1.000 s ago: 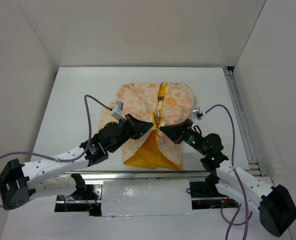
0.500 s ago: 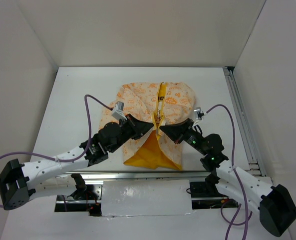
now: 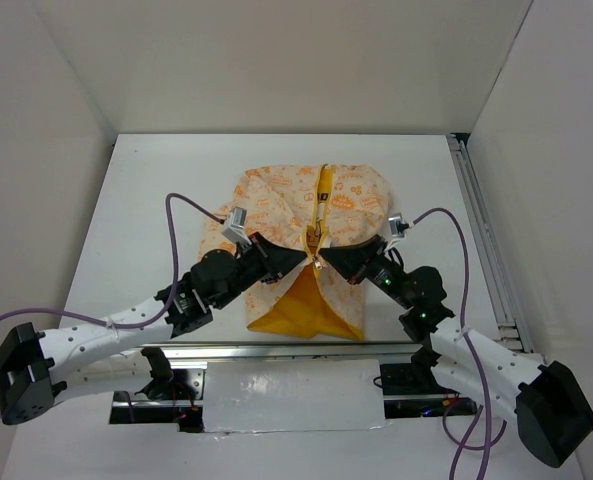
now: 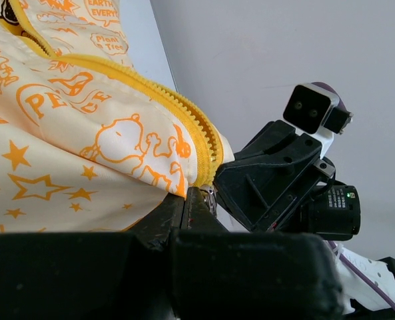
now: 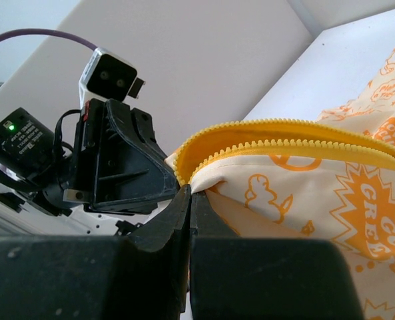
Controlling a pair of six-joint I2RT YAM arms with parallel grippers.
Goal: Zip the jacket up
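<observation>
The jacket (image 3: 276, 205), its front held up by my grippers, lies in the middle of the white table, cream with orange prints. Its yellow zipper is open along the far part. The near part is spread apart and shows yellow lining (image 3: 301, 305). My left gripper (image 3: 298, 256) is shut on the jacket's left zipper edge (image 4: 150, 83), where a small metal piece (image 4: 210, 197) shows beside the fingertips. My right gripper (image 3: 332, 258) is shut on the right zipper edge (image 5: 284, 143). The two grippers meet tip to tip at the zipper edges, and in the wrist views each sees the other close ahead.
A metal rail (image 3: 481, 230) runs along the table's right side. White walls (image 3: 276, 60) enclose the table on three sides. Purple cables (image 3: 176, 235) loop above both arms. A foil-taped panel (image 3: 296, 395) sits at the near edge between the arm bases.
Both grippers stay shut on the zipper edges. The left arm has shifted slightly, its elbow moving a little away from the table, and the grippers' meeting point sits a touch nearer.
</observation>
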